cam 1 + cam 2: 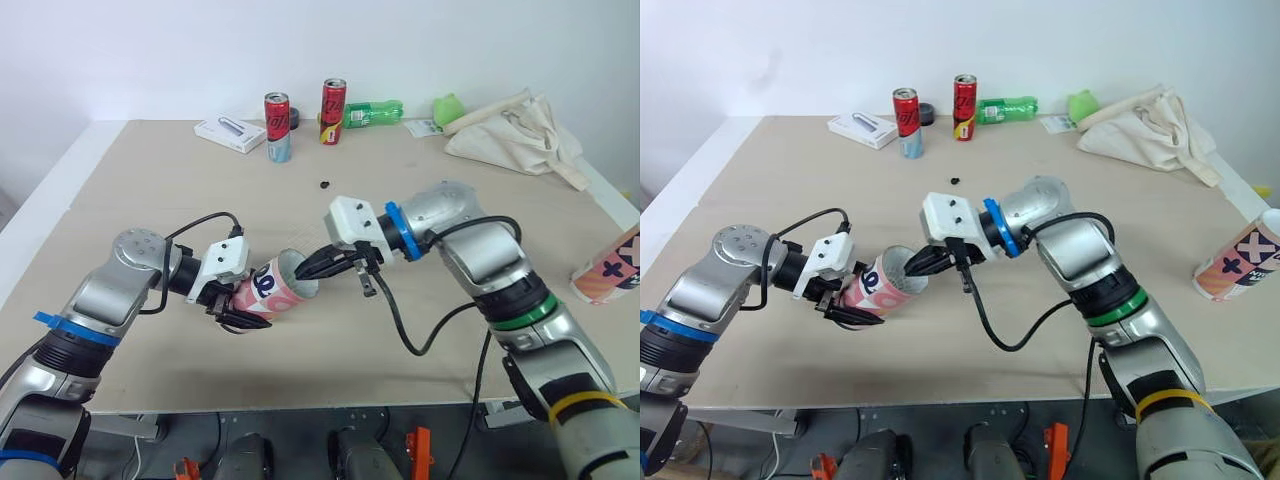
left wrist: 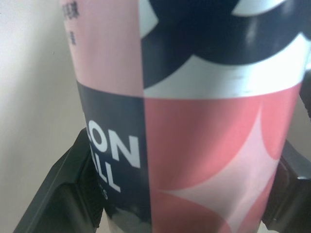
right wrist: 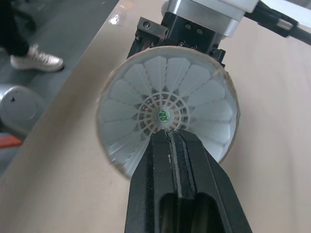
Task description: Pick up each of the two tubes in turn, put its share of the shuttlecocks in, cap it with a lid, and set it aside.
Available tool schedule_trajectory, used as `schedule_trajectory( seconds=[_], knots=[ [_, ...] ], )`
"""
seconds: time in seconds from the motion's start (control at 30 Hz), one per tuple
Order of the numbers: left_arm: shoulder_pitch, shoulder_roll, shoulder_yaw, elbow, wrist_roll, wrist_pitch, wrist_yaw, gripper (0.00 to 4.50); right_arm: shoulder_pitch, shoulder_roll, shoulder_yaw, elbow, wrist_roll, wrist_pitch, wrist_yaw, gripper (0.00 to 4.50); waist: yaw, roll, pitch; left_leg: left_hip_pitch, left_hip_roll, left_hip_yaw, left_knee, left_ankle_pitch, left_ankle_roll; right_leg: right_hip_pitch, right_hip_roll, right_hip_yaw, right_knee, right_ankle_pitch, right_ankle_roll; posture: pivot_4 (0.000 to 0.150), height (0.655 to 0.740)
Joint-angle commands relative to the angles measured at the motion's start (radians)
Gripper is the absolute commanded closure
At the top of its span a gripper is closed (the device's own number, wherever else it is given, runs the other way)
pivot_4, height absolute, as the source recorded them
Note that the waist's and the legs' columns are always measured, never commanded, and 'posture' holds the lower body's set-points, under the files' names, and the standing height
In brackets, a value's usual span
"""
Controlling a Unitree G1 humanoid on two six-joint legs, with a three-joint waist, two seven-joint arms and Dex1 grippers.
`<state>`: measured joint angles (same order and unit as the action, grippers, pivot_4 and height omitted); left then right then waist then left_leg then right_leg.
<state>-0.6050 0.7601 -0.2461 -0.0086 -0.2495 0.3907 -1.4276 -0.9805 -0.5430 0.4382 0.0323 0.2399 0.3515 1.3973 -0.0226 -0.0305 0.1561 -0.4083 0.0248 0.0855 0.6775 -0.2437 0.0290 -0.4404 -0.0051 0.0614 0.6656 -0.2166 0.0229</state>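
L jaws clamped on tube (image 1: pixel 272 288), tilted, open mouth facing R arm, mid surface (image 1: pixel 150 190) toward front edge. R jaws pinched together, tips in tube mouth against shuttlecock (image 3: pixel 165 104) inside. 2nd tube (image 1: pixel 612 268) at right edge. Cans (image 1: pixel 277 127), bag (image 1: pixel 515 135) by far edge.

The second tube (image 1: pixel 608 266) stands at the counter's (image 1: pixel 150 200) right side, its top cut off by the picture's edge. The left gripper's (image 1: pixel 238 312) fingers are mostly hidden behind the tube (image 1: pixel 272 287) they clamp, and its lettering is cropped in the left wrist view. The right gripper's (image 1: pixel 307 271) tips are lost in that tube's mouth. A dark speck (image 1: pixel 324 184) past it is too small to tell. A shoe (image 3: pixel 36 60) shows, its wearer cropped.
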Motion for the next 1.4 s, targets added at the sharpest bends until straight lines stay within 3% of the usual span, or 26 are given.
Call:
schedule_trajectory(
  seconds=[0.03, 0.3, 0.5, 0.8, 0.97, 1.2, 1.4],
  knots=[
    [-0.012, -0.001, 0.005, 0.0, 0.0, -0.002, 0.006, 0.97, -0.04, 0.016, 0.029, 0.02, -0.031, -0.045, 0.056, 4.42, 0.0, 0.0, 0.0, 0.0, 0.0, 0.0, 0.0, 0.0, 0.0, 0.0, 0.0, 0.0, 0.0, 0.0, -0.001, 0.15, 0.74],
    [-0.004, -0.003, 0.007, -0.006, -0.003, 0.002, 0.016, 0.97, -0.08, 0.138, 0.133, 0.167, -0.155, -0.134, 0.061, 4.42, -0.001, 0.0, 0.0, 0.001, 0.001, 0.0, 0.0, 0.0, 0.0, 0.0, 0.001, -0.001, 0.001, 0.0, -0.001, 0.15, 0.74],
    [-0.001, -0.004, 0.008, -0.009, -0.003, 0.004, 0.018, 0.97, -0.093, 0.14, 0.087, 0.177, -0.139, -0.117, 0.093, 4.42, -0.001, 0.0, 0.0, 0.001, 0.002, 0.0, 0.0, 0.0, 0.0, 0.0, 0.001, -0.002, 0.001, 0.001, -0.005, 0.15, 0.74],
    [-0.01, -0.01, 0.004, 0.007, -0.002, -0.002, 0.011, 0.97, -0.11, -0.002, -0.089, 0.061, 0.043, 0.043, 0.204, 4.42, 0.0, 0.0, 0.0, 0.0, 0.001, -0.001, 0.0, 0.0, 0.0, 0.0, 0.0, -0.003, 0.001, 0.001, -0.006, 0.15, 0.74],
    [-0.012, -0.02, 0.004, 0.013, -0.001, -0.007, 0.016, 0.97, -0.068, -0.087, -0.157, 0.03, 0.075, 0.085, 0.164, 4.42, 0.0, 0.0, 0.0, 0.001, 0.001, -0.001, -0.001, 0.0, 0.0, 0.0, 0.0, -0.003, 0.001, 0.0, -0.006, 0.15, 0.74],
    [0.013, -0.092, 0.106, -0.045, -0.123, -0.012, 0.052, 0.97, 0.149, -0.272, -0.387, -0.159, 0.191, 0.199, 0.069, 4.42, 0.005, 0.0, 0.0, -0.005, -0.003, -0.005, -0.001, 0.0, 0.0, -0.001, -0.004, -0.004, -0.001, -0.001, -0.002, 0.15, 0.74],
    [0.017, -0.153, 0.167, -0.084, -0.238, -0.007, 0.074, 0.97, 0.354, -0.359, -0.575, -0.329, 0.294, 0.31, -0.058, 4.42, 0.0, 0.0, 0.001, -0.007, -0.003, -0.008, -0.001, -0.002, 0.0, -0.003, -0.004, -0.005, -0.001, -0.002, -0.001, 0.15, 0.74]
  ],
)
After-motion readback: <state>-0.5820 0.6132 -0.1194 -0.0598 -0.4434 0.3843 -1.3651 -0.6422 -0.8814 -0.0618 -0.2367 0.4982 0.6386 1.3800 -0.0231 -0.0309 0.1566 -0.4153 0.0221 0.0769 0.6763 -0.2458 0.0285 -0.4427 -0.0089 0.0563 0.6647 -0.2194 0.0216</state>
